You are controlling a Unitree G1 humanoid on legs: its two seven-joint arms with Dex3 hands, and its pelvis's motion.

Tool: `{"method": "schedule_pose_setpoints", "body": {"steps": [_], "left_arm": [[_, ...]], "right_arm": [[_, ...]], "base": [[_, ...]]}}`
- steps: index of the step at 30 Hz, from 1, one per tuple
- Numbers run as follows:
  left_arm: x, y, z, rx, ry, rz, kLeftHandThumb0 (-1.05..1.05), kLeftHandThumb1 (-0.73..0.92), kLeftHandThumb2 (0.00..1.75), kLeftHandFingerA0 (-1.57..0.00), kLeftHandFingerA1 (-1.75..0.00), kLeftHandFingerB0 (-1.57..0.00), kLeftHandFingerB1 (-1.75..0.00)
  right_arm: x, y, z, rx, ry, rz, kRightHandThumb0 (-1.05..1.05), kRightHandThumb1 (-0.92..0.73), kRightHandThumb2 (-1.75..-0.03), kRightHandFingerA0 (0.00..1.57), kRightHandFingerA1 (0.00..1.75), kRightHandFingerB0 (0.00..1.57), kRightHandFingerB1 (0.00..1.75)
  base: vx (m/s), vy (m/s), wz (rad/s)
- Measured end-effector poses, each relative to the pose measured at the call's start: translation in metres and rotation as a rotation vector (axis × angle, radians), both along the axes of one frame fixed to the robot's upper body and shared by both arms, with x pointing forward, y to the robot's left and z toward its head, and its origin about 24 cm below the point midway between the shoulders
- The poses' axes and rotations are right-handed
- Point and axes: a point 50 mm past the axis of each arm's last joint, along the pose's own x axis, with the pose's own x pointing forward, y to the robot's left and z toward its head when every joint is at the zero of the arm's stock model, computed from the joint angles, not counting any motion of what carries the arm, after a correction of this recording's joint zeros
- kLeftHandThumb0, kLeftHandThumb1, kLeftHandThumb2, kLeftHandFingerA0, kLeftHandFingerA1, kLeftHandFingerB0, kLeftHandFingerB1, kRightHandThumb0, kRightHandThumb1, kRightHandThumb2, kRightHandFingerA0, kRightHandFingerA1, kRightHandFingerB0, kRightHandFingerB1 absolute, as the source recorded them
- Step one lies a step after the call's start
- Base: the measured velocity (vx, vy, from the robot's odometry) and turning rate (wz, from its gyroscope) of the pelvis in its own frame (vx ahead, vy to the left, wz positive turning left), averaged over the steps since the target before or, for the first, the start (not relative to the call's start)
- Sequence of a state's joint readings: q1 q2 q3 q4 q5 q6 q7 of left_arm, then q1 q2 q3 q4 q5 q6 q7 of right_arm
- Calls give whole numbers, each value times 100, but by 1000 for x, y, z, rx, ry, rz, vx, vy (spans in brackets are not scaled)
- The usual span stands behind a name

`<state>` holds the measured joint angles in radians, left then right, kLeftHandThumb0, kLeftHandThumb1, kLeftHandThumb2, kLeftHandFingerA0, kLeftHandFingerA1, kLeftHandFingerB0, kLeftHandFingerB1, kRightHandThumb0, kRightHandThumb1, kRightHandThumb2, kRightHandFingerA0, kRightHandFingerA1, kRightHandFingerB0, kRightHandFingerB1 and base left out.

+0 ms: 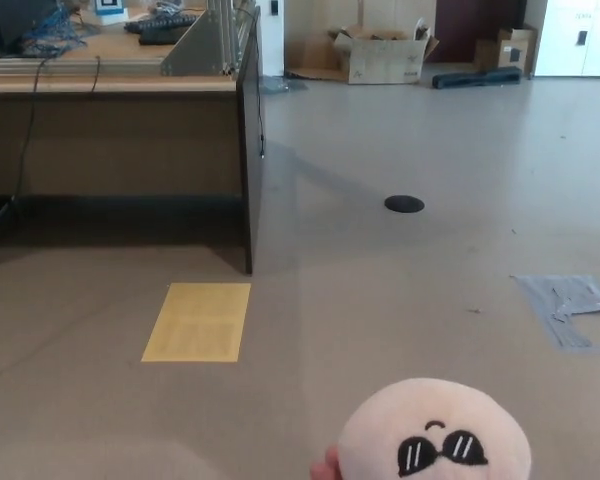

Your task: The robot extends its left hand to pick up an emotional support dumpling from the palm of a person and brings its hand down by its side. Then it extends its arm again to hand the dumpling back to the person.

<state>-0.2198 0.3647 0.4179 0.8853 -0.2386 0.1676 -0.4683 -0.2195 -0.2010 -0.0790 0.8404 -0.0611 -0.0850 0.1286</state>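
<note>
We see no robot hand; the round pale-pink plush dumpling [435,432] with stitched black sunglasses bears no readable writing.

Only a small rounded fingertip [325,466] of a person shows, at about six o'clock along the bottom edge; no sleeve visible.

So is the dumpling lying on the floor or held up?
Held up: the dumpling sits upright, face toward the camera, a person's fingertip at its lower left edge.
</note>
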Motion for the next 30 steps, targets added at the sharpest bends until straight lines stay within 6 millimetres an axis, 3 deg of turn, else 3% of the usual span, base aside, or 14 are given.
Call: {"method": "schedule_pose_setpoints", "body": {"steps": [7,8,9,10,11,13,17,21,24,25,26,30], "left_arm": [[15,11,29,-104,-176,-16,-12,54,72,0,0,0,0],[17,12,34,-113,-206,-24,-12,48,65,0,0,0,-3],[20,13,40,-118,-234,-36,-40,29,61,0,-4,0,-2],[23,14,47,-114,-263,-53,-48,32,64,0,-4,0,0],[31,15,63,-88,-319,-91,-50,34,71,0,-12,0,-11],[46,17,94,-31,-410,-148,-50,34,71,0,-12,0,-11],[73,12,178,130,-626,-301,-54,35,74,0,-14,-1,-16],[96,-17,259,279,-815,-490,-58,36,74,0,-9,-1,-11],[101,-38,296,353,-895,-594,-52,35,72,0,-8,0,-10],[104,-51,315,395,-931,-657,-48,32,72,0,-16,0,-16],[105,-62,329,427,-956,-705,-48,31,73,0,-21,0,-18],[105,-98,366,535,-1011,-860,-43,30,71,0,-19,0,-18]], "right_arm": [[19,2,18,38,-84,14,-59,-37,-76,0,16,0,14],[21,2,19,44,-94,15,-59,-37,-74,0,14,0,11],[23,2,21,49,-102,15,-60,-37,-72,0,10,0,7],[24,1,23,54,-110,15,-60,-37,-71,0,9,0,6],[26,1,24,59,-119,15,-60,-37,-71,0,9,0,5],[28,1,27,66,-128,18,-60,-37,-71,0,9,0,5],[34,2,32,81,-154,26,-59,-37,-73,0,13,0,9],[35,3,34,90,-160,32,-58,-36,-73,0,12,0,11],[36,3,34,95,-162,33,-56,-36,-74,0,17,0,15],[36,3,35,97,-165,34,-53,-46,-62,0,18,0,13],[37,3,35,98,-166,34,-56,-36,-75,0,19,0,17],[38,4,36,102,-173,38,-55,-36,-75,0,18,0,16]], "base": [[0,0,0],[0,0,0],[0,0,0],[0,0,0],[93,-2,10],[97,1,4],[93,-1,0],[41,-2,0],[0,0,0],[0,0,0],[0,0,0],[0,0,0]]}}
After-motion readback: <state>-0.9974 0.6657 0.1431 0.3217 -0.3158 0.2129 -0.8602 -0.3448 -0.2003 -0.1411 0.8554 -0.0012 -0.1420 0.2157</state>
